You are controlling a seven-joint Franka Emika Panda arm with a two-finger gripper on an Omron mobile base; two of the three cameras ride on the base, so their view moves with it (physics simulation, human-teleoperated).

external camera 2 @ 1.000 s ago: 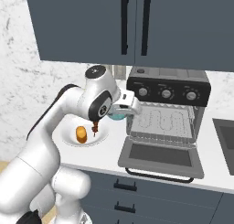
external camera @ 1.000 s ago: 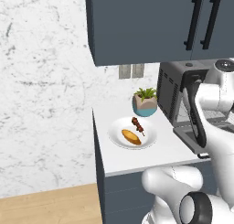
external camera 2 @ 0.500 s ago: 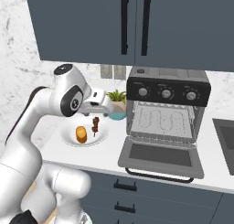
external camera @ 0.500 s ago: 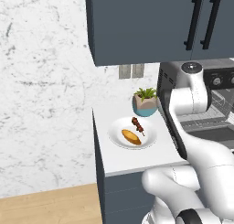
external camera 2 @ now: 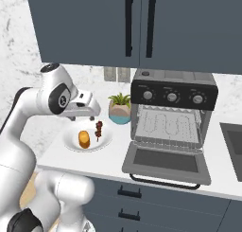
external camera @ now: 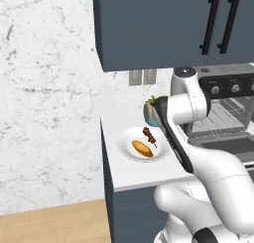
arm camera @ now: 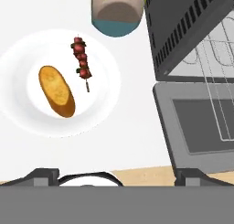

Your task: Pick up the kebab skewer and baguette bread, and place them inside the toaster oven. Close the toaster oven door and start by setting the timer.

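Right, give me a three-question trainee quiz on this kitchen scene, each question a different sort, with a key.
1. True or false: the oven door is down, so the rack is open to the front.
2. Which of these is right? A) the skewer and the bread lie side by side on the plate, not touching; B) the bread is on the rack; C) the skewer is in the hand.
3. Fill in: a potted ____ stands between the plate and the oven.

Key: 1 true. 2 A. 3 plant.
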